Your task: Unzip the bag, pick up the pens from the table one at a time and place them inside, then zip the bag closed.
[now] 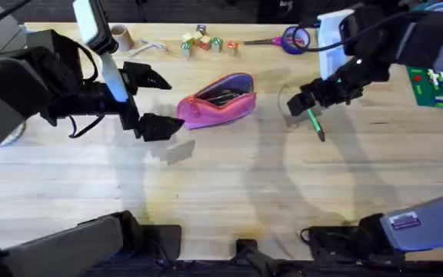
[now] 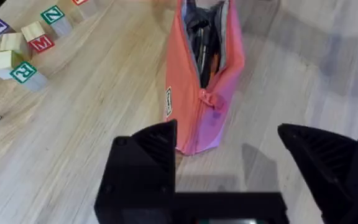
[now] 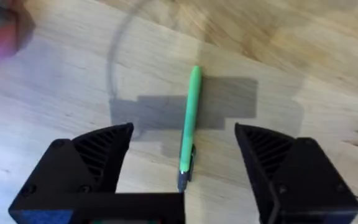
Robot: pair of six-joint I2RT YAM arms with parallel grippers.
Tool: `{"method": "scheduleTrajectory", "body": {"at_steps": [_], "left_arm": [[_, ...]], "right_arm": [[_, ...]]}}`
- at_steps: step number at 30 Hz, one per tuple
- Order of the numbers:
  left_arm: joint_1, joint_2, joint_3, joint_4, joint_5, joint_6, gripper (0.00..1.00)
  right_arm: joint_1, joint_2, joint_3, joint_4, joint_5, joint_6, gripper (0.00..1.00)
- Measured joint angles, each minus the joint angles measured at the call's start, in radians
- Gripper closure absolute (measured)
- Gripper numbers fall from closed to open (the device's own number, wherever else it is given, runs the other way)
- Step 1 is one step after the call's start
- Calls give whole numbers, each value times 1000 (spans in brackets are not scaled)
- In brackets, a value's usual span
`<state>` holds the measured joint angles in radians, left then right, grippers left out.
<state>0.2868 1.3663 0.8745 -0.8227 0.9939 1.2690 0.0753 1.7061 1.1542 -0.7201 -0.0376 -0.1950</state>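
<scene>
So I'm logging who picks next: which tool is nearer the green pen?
Right. The right tool is open directly over the green pen, fingers either side of it. The left tool sits open at the pink pouch, farther from the pen.

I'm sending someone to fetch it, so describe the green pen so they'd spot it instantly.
On the light-wood plank table, look right of the open pink fabric pouch, beneath the right arm's open black gripper. There lies a slim bright-green stick pen with a dark tip, the only green stick there.
</scene>
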Motion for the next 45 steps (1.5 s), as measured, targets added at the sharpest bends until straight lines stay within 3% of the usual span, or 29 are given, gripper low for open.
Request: {"method": "scheduleTrajectory", "body": {"at_steps": [14, 17, 19, 21, 22, 24, 37, 42, 45], "left_arm": [[0, 0, 0, 0, 0, 0, 7], [0, 0, 0, 0, 0, 0, 7], [0, 0, 0, 0, 0, 0, 7], [0, 0, 0, 0, 0, 0, 7], [0, 0, 0, 0, 0, 0, 7], [0, 0, 0, 0, 0, 0, 7], [0, 0, 0, 0, 0, 0, 8], [0, 0, 0, 0, 0, 0, 7], [0, 0, 0, 0, 0, 0, 7]], "right_arm": [[1, 61, 3, -3, 11, 40, 5], [1, 61, 3, -2, 15, 41, 58], [1, 63, 3, 2, 31, 42, 191], [-5, 65, 4, 6, 45, 42, 396], [-8, 65, 4, 5, 45, 42, 835], [-8, 65, 7, 5, 43, 46, 961], [-3, 43, 13, -21, 29, 46, 970], [14, -48, 63, -42, 22, 45, 970], [52, -161, 102, -47, 21, 8, 970]]}}
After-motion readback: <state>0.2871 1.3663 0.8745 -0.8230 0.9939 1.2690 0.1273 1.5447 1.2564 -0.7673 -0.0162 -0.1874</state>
